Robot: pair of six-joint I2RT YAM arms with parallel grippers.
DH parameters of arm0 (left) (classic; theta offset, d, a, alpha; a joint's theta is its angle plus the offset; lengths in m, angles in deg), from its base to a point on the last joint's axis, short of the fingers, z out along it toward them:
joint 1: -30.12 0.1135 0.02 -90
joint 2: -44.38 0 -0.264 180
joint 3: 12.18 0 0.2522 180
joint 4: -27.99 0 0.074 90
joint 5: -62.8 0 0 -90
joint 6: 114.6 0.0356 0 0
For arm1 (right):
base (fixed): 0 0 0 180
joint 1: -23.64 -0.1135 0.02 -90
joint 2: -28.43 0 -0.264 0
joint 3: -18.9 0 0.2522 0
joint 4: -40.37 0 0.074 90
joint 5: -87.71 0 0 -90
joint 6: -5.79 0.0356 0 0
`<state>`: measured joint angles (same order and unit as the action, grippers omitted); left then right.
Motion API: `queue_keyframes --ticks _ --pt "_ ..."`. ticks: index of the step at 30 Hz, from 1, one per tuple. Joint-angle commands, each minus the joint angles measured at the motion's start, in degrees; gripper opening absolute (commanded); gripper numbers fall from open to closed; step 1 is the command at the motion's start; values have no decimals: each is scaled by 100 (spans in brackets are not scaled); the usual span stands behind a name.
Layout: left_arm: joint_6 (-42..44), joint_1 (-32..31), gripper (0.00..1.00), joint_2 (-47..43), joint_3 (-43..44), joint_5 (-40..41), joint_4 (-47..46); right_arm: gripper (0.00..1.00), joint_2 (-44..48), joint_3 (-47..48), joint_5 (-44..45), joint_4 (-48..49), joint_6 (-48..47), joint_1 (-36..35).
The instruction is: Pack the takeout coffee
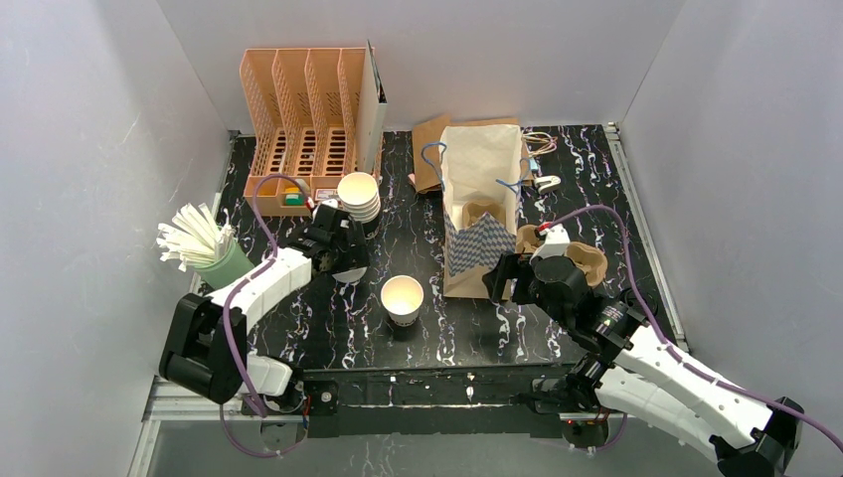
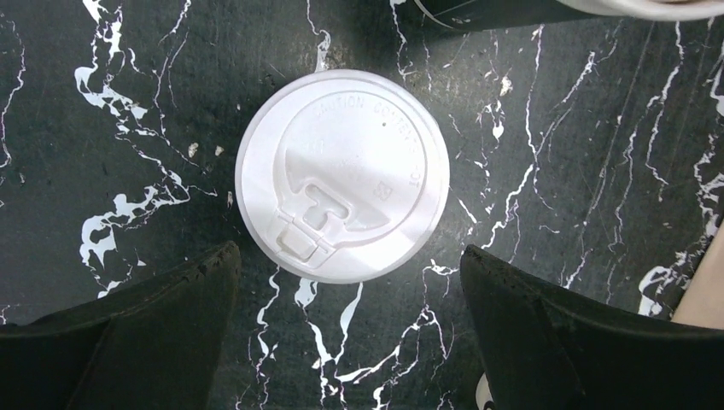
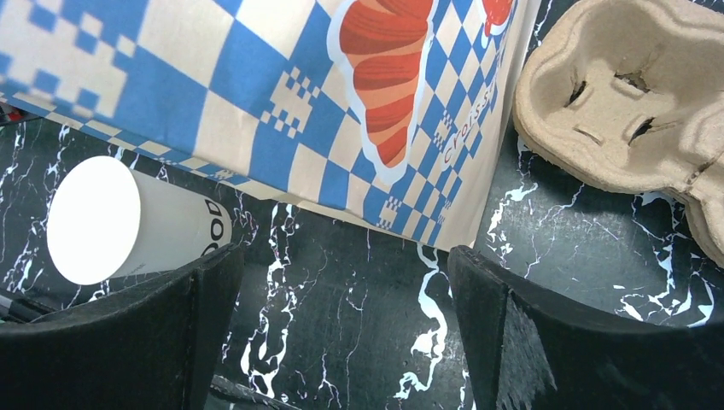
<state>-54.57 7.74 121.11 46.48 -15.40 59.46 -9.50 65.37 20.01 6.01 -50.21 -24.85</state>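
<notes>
A round white plastic lid (image 2: 341, 175) lies flat on the black marbled table, just ahead of my open left gripper (image 2: 350, 256), whose fingers stand apart on either side of it. From above, the left gripper (image 1: 343, 256) hangs over the lid beside a stack of white cups (image 1: 359, 196). One open white paper cup (image 1: 403, 296) stands alone mid-table and also shows in the right wrist view (image 3: 119, 222). The brown pulp tray (image 3: 632, 94) lies right of the paper bag (image 3: 341, 102). My right gripper (image 3: 346, 256) is open over bare table near the bag's bottom.
The paper bag (image 1: 477, 199) with a blue check print lies in the middle. A green cup of white straws (image 1: 214, 256) stands at the left. An orange file rack (image 1: 303, 119) is at the back left. Grey walls enclose the table.
</notes>
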Motion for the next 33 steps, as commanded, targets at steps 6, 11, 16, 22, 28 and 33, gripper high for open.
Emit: queue_keyframes --ticks 6,11,16,22,28,33 --pt "-84 -57 98 403 370 508 26 98 -12 -25 -115 52 -174 11" --pt "-89 -57 90 505 477 535 9 98 -9 -40 -121 67 -192 12" --pt "-71 -57 82 573 518 534 -5 98 -50 -79 -156 116 -201 9" --pt "-78 -57 79 649 536 562 -5 97 -75 -64 -183 136 -218 12" --pt "-54 -61 75 631 554 587 10 97 -39 -58 -166 127 -251 11" --pt "-26 -57 74 331 634 637 140 97 -12 -63 -156 118 -253 7"
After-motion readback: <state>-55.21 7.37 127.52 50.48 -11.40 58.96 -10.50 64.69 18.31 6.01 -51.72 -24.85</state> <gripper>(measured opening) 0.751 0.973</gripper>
